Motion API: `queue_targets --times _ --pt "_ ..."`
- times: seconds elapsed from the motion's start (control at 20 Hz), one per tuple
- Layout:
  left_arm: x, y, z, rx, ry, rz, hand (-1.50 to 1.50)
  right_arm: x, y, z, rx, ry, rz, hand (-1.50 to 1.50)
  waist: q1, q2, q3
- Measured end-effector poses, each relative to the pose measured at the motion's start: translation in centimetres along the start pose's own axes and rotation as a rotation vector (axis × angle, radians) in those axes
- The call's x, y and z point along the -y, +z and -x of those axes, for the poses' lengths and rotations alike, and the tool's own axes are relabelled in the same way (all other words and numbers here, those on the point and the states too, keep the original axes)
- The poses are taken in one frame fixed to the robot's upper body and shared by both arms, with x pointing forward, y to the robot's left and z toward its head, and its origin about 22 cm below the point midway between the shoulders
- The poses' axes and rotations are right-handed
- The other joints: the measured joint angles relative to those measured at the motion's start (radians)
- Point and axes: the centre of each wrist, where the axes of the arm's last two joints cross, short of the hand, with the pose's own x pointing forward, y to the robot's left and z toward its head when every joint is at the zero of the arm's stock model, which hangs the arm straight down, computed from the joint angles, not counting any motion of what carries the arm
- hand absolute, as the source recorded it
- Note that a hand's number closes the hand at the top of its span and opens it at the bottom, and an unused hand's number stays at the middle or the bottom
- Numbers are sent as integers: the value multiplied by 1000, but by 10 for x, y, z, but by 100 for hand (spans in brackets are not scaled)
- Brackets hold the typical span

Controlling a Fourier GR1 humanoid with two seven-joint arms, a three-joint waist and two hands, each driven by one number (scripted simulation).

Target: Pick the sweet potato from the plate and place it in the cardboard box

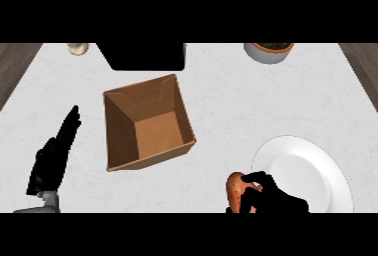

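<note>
R hand (275, 197) at the counter's near edge, fingers curled round the sweet potato (236, 190), just off the left rim of the white plate (310, 165). L hand (53, 157) near the left edge, fingers straight & pressed together. Cardboard box (148, 122) mid-counter, open. Far edge: potted plant (269, 51), black appliance (144, 56).

No readable txt, labels, brands, nos. or signs anywhere. Cardboard box (148, 122): plain brown walls, no print. Plate (310, 170): plain white, no mark. Black item at counter's top edge (144, 56): blank surface. Pot at top right (269, 51) and small obj at top left (77, 48): nothing legible on either.
</note>
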Motion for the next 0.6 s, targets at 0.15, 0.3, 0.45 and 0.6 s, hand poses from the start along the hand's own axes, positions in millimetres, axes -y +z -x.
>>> queue_targets --times 0.15,0.3,0.45,0.6 --pt "2 -1 -1 3 0 7 0 6 -3 -12 61 -25 22 150 6 1 0" --pt "2 -2 2 -1 5 11 0 8 -9 -32 97 -96 22 150 12 3 -1" --pt "6 -5 1 3 3 16 0 11 -27 -52 124 -142 18 150 17 4 -1" --pt "3 -7 -1 10 0 21 0 5 -45 -70 145 -143 4 150 21 4 -1"
